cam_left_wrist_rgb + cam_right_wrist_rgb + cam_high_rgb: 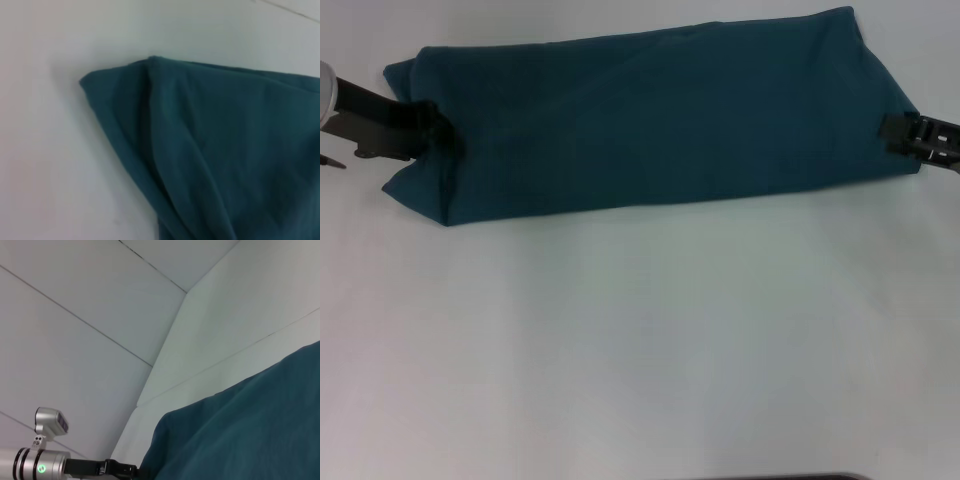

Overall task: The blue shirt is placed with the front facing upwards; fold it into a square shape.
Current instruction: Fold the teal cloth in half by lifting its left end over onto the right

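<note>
- The left gripper (432,128) sits at the left end of the blue shirt (650,115), its tip buried in the cloth's edge; whether it is pinching the fabric cannot be told.
- The right gripper (902,133) is at the shirt's right end, its fingers dark; whether it touches or grips the cloth cannot be told either.
- The blue shirt lies folded into a long band across the far part of the white table (640,340), between the two grippers, plain teal side up.
- In the left wrist view a folded corner of the shirt (210,150) rests on the table (45,150), with soft creases running along it.
- The right wrist view shows the shirt (250,430) and, beyond it, the left gripper (131,470) at its far edge.
</note>
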